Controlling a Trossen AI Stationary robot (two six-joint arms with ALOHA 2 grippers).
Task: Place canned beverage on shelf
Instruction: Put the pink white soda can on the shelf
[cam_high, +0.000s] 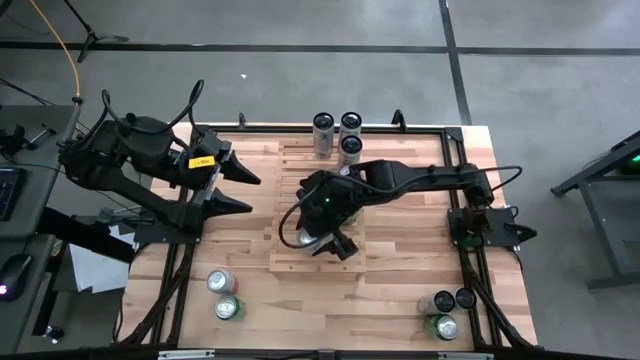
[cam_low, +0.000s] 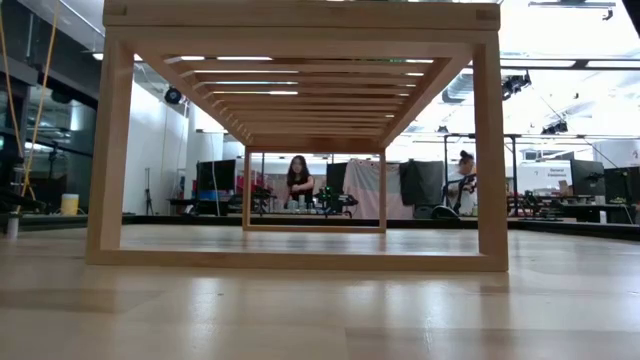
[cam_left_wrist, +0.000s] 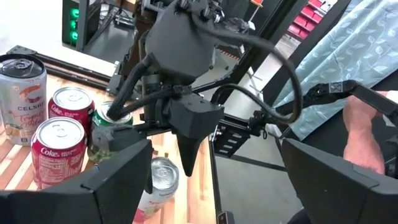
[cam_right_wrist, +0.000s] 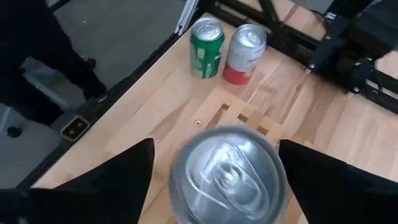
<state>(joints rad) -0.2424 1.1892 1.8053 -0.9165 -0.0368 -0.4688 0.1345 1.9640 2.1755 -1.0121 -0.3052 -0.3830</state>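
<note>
The right gripper (cam_high: 335, 243) hangs over the shelf (cam_high: 300, 160), fingers spread clear of the silver can (cam_right_wrist: 227, 177) standing upright between them, about to be grasped. The left gripper (cam_high: 245, 190) waits spread over the counter (cam_high: 400, 300), out of the way.

A can (cam_right_wrist: 227, 174) stands on the shelf (cam_high: 300, 160) mid-bench (cam_high: 400, 300), between the right tool's (cam_high: 335, 243) fingers; three cans (cam_high: 338, 133) stand behind.
</note>
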